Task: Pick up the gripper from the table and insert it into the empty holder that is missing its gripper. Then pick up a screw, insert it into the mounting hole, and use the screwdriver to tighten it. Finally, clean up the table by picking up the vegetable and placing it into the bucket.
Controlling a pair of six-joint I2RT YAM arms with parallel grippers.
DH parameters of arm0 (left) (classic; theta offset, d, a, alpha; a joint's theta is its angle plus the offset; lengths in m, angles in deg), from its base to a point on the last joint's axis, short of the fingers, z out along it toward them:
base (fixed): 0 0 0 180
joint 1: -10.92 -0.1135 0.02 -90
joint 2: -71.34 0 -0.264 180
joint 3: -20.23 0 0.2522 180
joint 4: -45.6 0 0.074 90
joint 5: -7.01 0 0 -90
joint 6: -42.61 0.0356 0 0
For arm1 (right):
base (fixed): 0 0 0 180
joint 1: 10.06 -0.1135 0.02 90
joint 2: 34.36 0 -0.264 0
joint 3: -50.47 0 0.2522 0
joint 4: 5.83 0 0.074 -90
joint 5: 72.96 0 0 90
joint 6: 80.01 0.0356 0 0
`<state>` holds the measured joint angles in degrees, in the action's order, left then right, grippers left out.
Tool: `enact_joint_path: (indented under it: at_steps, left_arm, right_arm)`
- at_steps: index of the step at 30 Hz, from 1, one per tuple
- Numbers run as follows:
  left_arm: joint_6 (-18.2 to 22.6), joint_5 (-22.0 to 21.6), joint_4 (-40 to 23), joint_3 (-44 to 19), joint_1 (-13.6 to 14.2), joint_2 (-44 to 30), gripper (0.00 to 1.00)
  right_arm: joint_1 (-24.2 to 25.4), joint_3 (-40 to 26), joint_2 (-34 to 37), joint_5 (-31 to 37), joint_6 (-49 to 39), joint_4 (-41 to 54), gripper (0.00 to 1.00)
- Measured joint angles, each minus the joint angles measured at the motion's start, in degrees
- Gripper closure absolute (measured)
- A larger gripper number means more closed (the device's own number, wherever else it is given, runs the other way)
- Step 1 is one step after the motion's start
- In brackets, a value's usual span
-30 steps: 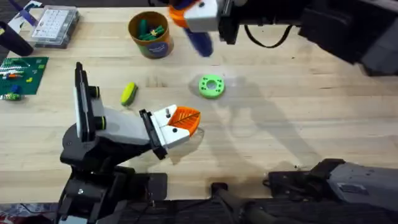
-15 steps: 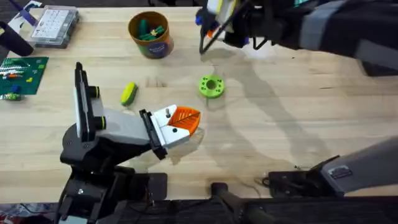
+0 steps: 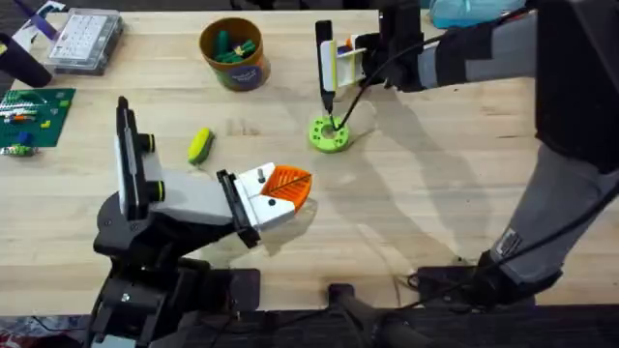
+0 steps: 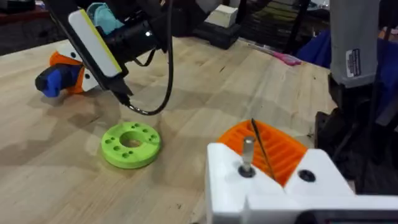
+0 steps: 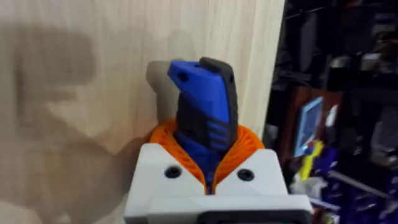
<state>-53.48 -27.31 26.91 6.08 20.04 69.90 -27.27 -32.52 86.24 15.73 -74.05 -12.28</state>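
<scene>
From the right wrist camera, the right gripper (image 5: 203, 148) is clamped on the screwdriver (image 5: 202, 102). Its orange pads (image 5: 163, 138) hug the blue barrel on both sides, low on the body, which I judge keeps the tool from twisting once it is driven. Pale table (image 5: 124, 56) lies beyond it.

From overhead, the right arm reaches in from 3 o'clock and hangs its tool at 12 o'clock of the green ring (image 3: 329, 136). The gripper's dark camera mount and cable hang above the ring. The hold looks tilted, not upright as you would want for lining up with a hole.

The left gripper (image 3: 286, 188) rests at 7 o'clock of the ring, well above the wood and aimed toward it, perhaps to watch or steady the work. I cannot tell whether it grips anything.

The vegetable (image 3: 199, 145) lies loose on the table at 9 o'clock of the ring, well apart from both grippers. The bucket (image 3: 233, 54) stands at 10 o'clock with green pieces in it, so the clean-up is not yet done. A clear compartment box (image 3: 87, 39) sits in the far corner at 10 o'clock.

From the left wrist camera, the ring lies flat. The blue of the screwdriver and the orange pads show at 10 o'clock of it. A small metal pin (image 4: 247, 151) stands in the left gripper's white body.
</scene>
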Motion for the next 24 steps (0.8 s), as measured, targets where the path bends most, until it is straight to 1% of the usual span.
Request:
enact_joint_path:
  at_steps: [3,7,8,9,14,15,17,24]
  left_arm:
    - [0.0,0.0,0.0,0.0,0.0,0.0,0.992]
    - [0.0,0.0,0.0,0.0,0.0,0.0,0.992]
    - [0.0,0.0,0.0,0.0,0.0,0.0,0.992]
    - [0.0,0.0,0.0,0.0,0.0,0.0,0.992]
    - [0.0,0.0,0.0,0.0,0.0,0.0,0.992]
    - [0.0,0.0,0.0,0.0,0.0,0.0,0.992]
    - [0.0,0.0,0.0,0.0,0.0,0.0,0.992]
    - [0.0,0.0,0.0,0.0,0.0,0.0,0.992]
  right_arm:
    - [0.1,-0.6,0.7,-0.1,-2.6,-0.4,0.978]
    - [0.1,-0.7,0.6,-0.1,-3.9,-0.4,0.975]
    - [0.1,-0.7,0.6,-0.1,-3.9,-0.4,0.944]
    - [0.1,-0.7,0.6,-0.1,-3.8,-0.4,0.838]
    - [-0.3,-2.0,-0.2,1.2,-2.8,-1.8,0.081]
    - [-0.4,-2.3,-0.4,1.9,-2.3,-1.8,0.028]
    - [-0.5,-2.4,-0.4,3.4,-0.4,-1.7,0.008]
    - [-1.4,-2.4,-0.4,8.1,5.3,-1.8,0.007]
